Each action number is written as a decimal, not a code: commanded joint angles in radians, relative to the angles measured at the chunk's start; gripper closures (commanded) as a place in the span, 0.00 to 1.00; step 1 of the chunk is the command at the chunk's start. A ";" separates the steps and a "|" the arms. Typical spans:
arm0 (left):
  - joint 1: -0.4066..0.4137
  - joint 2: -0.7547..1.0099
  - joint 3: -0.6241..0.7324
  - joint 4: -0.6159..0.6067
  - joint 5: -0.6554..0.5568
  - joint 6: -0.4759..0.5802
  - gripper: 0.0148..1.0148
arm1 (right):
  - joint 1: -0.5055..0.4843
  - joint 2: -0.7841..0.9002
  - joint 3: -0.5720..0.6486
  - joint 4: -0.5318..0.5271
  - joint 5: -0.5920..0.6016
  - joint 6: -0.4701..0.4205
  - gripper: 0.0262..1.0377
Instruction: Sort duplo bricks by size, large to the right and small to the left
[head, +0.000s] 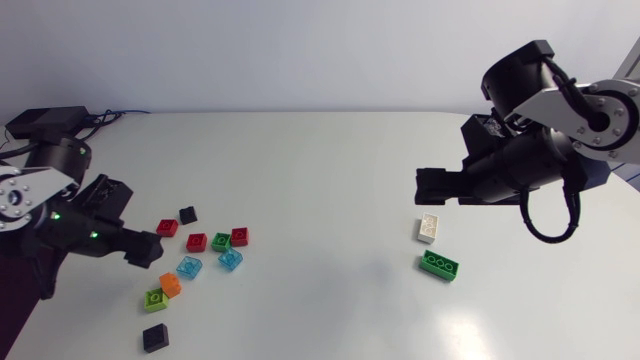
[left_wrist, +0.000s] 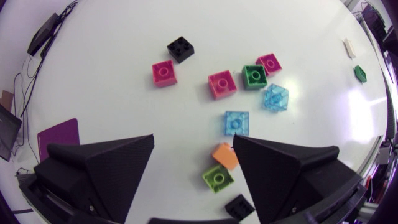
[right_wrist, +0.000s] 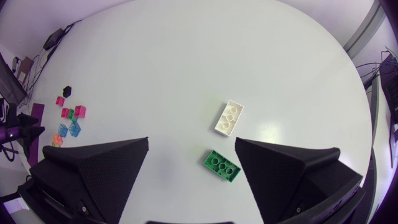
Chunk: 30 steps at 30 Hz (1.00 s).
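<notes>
Several small bricks lie clustered at the table's left: red (head: 196, 241), green (head: 221, 241), clear blue (head: 189, 267), orange (head: 170, 285), lime (head: 155, 299) and black (head: 155, 338). My left gripper (head: 150, 248) hangs just left of this cluster, open and holding nothing. In the left wrist view the orange brick (left_wrist: 225, 155) and the lime brick (left_wrist: 217, 178) lie on the table below the open fingers (left_wrist: 280, 168). At the right lie a long white brick (head: 428, 229) and a long green brick (head: 439, 265). My right gripper (head: 425, 186) is open above and behind them, and the green brick (right_wrist: 221, 165) lies on the table, well below its fingers' tips.
A black box with cables (head: 45, 122) sits at the table's far left corner. A flat purple piece (left_wrist: 59, 134) lies by the left edge, beside my left gripper. The wide white middle of the table (head: 320, 200) separates the two groups of bricks.
</notes>
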 joint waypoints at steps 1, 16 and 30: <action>0.003 -0.081 -0.054 -0.101 0.000 0.065 0.05 | -0.002 -0.021 -0.025 0.004 0.000 0.011 0.04; -0.152 -0.088 -0.137 -0.375 -0.009 0.352 0.70 | 0.012 -0.050 -0.060 0.007 -0.003 0.024 0.04; -0.285 0.151 -0.152 -0.366 -0.046 0.481 0.71 | 0.010 -0.045 -0.074 0.024 -0.001 0.021 0.04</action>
